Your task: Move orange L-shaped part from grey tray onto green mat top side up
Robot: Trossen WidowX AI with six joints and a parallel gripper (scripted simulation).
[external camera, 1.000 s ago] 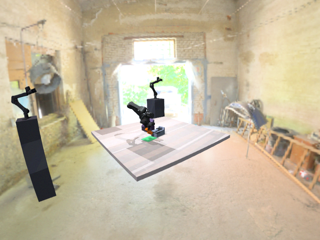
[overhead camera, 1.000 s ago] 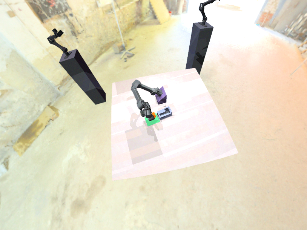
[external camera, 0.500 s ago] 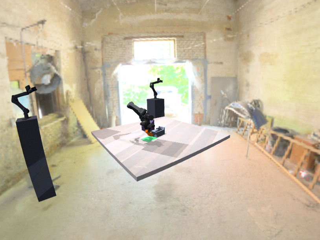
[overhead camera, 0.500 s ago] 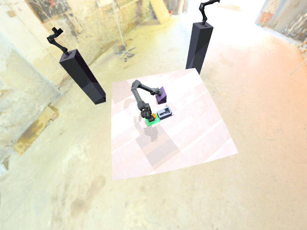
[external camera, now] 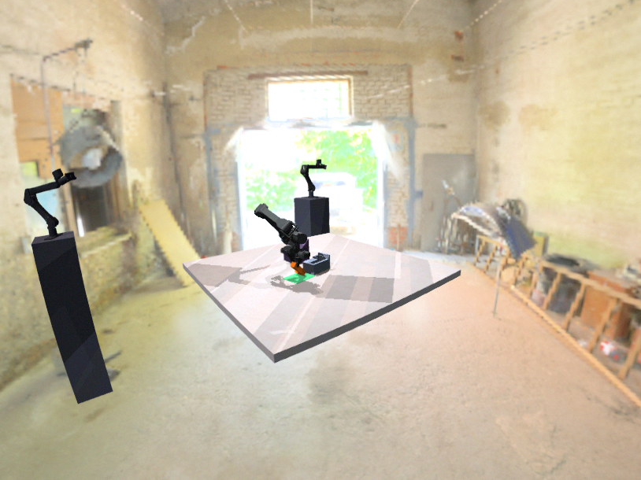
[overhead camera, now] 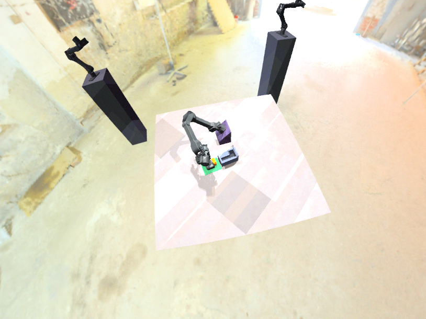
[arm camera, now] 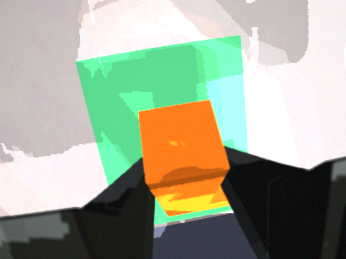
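The orange part [overhead camera: 214, 161] [external camera: 297, 268] [arm camera: 183, 139] is pinched between the fingers of my gripper [arm camera: 181, 159], which is shut on it. In the exterior view the part hangs tilted, its lower end low over the green mat [overhead camera: 212, 171] [external camera: 293, 278] [arm camera: 128, 75]; I cannot tell whether it touches the mat. Its far end is partly hidden behind the fingers and the near block of the part. The grey tray [overhead camera: 228, 161] [external camera: 316, 267] [arm camera: 192, 238] stands beside the mat, its pocket open and empty in the top view.
The purple block [overhead camera: 224, 137] at the arm's base stands behind the tray. The pale table [overhead camera: 248, 223] [external camera: 342, 316] carries the mat and tray. Two dark pillars [overhead camera: 115, 109] [overhead camera: 276, 63] with small arms on top stand beyond the table.
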